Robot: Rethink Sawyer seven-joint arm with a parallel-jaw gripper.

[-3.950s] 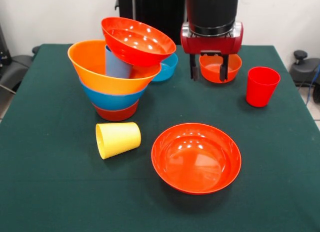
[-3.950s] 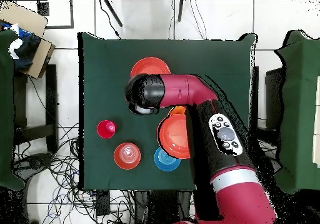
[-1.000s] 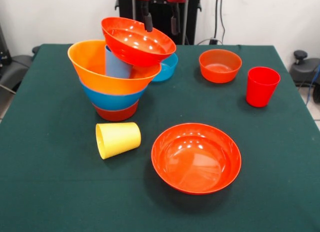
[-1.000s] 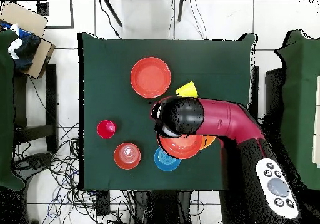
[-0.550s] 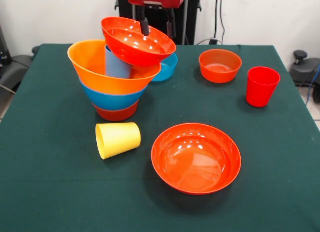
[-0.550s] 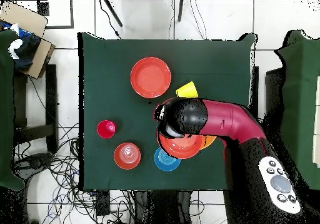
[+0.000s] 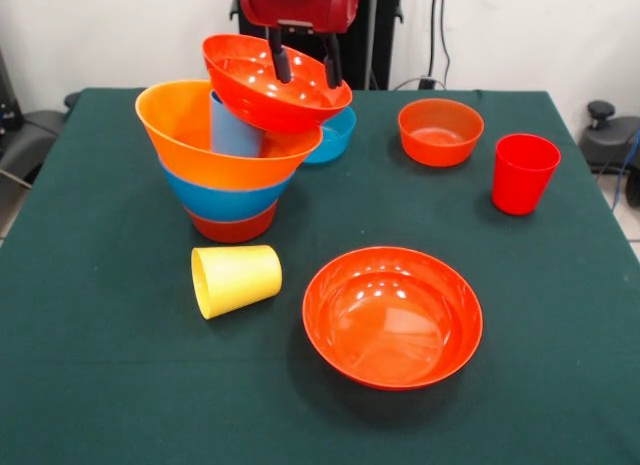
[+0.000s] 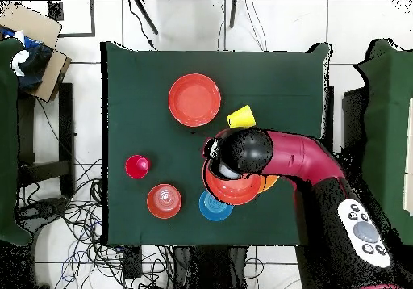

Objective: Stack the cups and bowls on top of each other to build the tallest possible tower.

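1. Tower stands toward the table's left edge in the front view, far half. Bottom up: a small glossy red-orange bowl, a large blue bowl, a huge orange bowl.
2. Inside the orange bowl sits a light blue tapered plastic cup. A wide shallow red-orange bowl rests tilted on top of it, not seated flat.
3. Pincer hangs over that tilted bowl, fingers spread open, tips down inside the bowl. It grips nothing that you can see. Whether the tips touch the bowl's inner face, can't tell.
4. Overhead view agrees: the arm's head covers the tower, with the red-orange rim showing beneath.
5. Loose on the table: a yellow plastic cup on its side just in front of the tower; a second wide shallow red-orange bowl near the middle of the near half; a small red-orange bowl and an upright red plastic cup toward the far right corner; a small blue bowl right behind the tower.
6. Judgement: roughly half done. Five pieces stacked, five still loose. The top bowl's tilt is the weak point; level it before you add more.
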